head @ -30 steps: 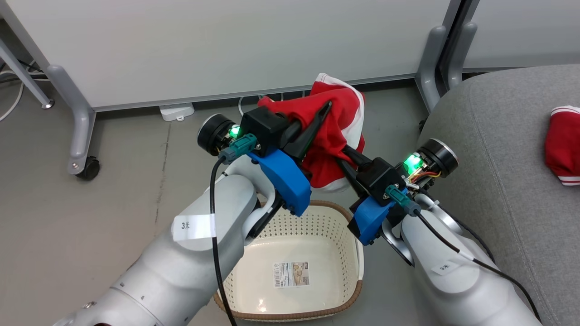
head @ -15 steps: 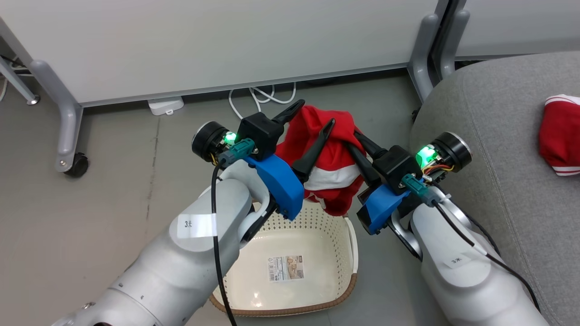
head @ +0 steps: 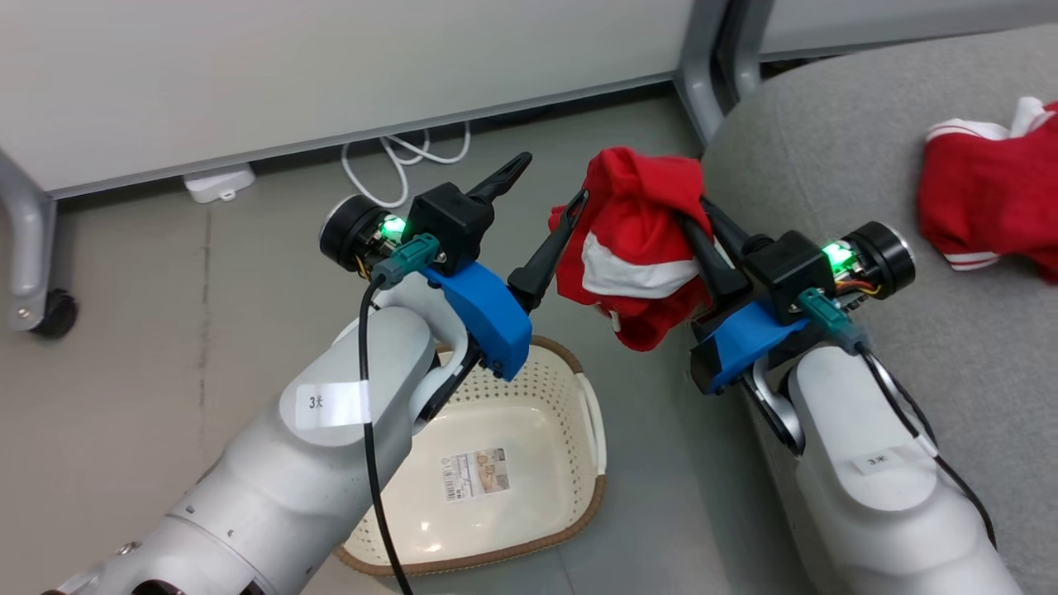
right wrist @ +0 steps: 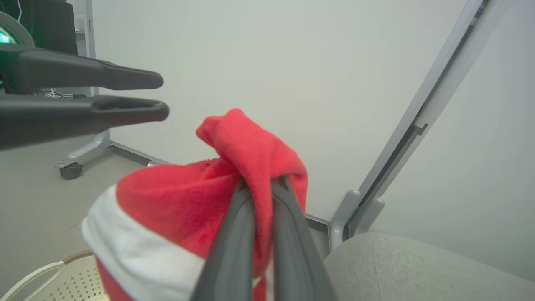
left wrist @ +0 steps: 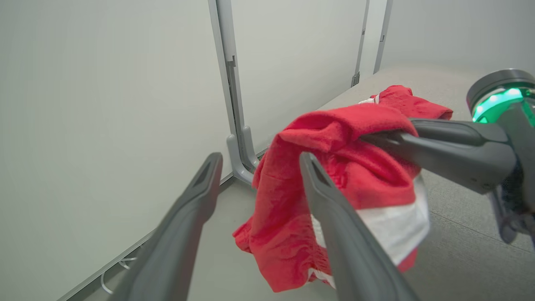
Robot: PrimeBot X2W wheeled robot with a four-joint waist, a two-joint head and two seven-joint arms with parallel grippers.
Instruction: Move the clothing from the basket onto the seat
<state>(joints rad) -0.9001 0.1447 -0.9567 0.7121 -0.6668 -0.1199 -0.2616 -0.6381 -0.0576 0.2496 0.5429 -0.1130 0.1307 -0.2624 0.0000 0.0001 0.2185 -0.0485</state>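
Centre frame: right gripper point(head: 698, 225) pinches a bunched fold of the garment point(head: 636, 248), which hangs limp near the seat point(head: 826, 165) edge. Left gripper point(head: 552, 180) gapes wide, empty. Cloth looks light, soft, perhaps slippery; grasp gathered folds.

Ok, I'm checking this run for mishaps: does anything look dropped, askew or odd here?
Nothing stands out. One red garment hangs bunched from the shut right gripper, above the floor between the basket and the seat; the left gripper stands open beside it. The other garment lies crumpled on the seat.
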